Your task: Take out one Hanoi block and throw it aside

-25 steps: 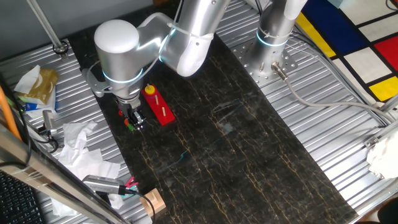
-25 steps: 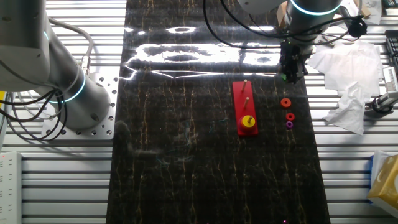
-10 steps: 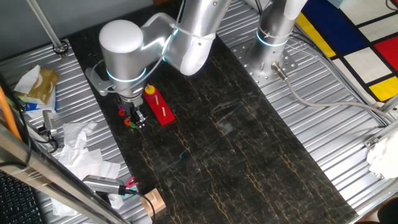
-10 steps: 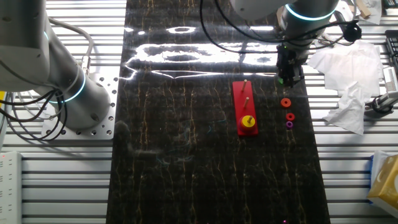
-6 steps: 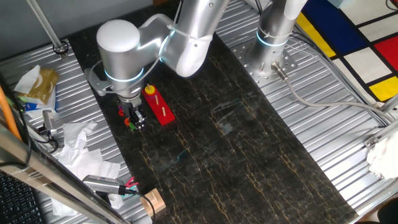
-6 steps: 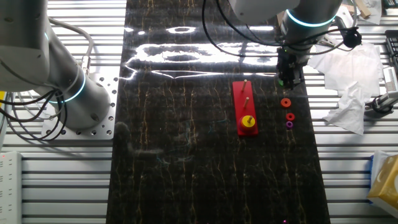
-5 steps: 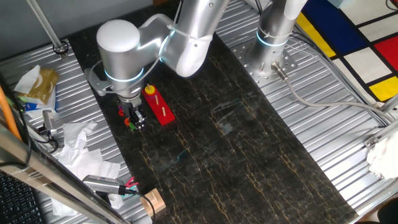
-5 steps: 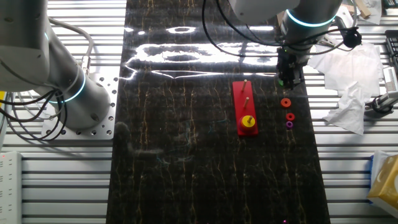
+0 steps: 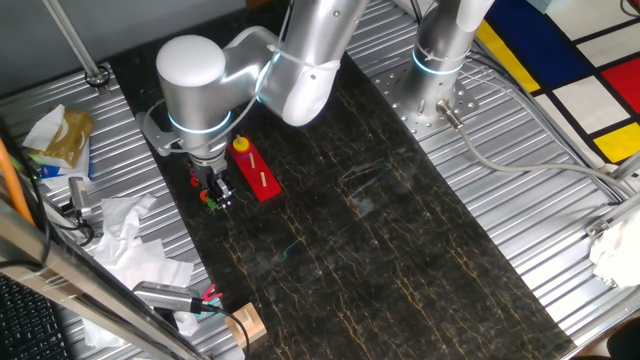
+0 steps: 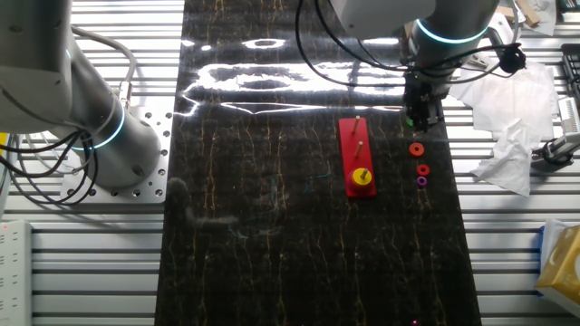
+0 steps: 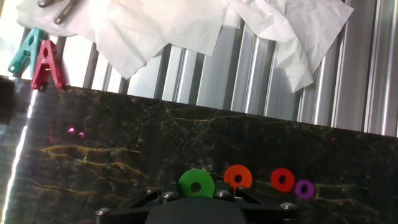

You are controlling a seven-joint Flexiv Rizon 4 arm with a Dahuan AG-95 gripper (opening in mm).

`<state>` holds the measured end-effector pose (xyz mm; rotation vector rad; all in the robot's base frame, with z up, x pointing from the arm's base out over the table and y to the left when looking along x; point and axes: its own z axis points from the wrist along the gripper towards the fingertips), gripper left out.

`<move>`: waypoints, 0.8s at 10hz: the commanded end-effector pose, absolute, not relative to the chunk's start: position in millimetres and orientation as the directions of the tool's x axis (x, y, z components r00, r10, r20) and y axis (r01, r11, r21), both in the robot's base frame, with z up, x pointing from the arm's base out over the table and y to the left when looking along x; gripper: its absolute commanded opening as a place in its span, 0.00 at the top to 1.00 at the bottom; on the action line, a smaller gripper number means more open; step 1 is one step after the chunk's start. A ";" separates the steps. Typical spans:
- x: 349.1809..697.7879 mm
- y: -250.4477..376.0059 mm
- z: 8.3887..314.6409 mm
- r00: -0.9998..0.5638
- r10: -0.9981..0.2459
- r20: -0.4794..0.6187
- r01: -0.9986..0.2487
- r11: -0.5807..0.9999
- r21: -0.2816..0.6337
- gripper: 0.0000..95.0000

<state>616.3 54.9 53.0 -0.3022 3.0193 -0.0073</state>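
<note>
Only partly visible, the jaws clamp the Hanoi block (image 11: 196,184), fingertips cropped.

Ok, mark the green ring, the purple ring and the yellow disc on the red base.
green ring (image 11: 196,185), hand view, its flat face.
purple ring (image 11: 304,189), hand view, its rim.
yellow disc (image 10: 362,176), the other fixed view, its top.

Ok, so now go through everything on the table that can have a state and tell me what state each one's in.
Hanoi block: off the pegs, at the tool's tip; grip unclear.
Tool: low over the mat; open or shut not visible.
Orange ring: loose, flat on the mat.
Red ring: loose, flat.
Purple ring: loose, flat.
Yellow disc: seated on its peg.
Red base: its other two pegs bare.
</note>
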 end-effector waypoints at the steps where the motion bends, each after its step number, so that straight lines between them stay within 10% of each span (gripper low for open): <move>1: 617.6 54.9 50.3 -0.973 -0.202 -0.108 -0.202 0.979 -0.013 1.00; 8: 624.8 54.9 37.7 -0.970 -0.212 -0.119 -0.211 0.977 -0.015 1.00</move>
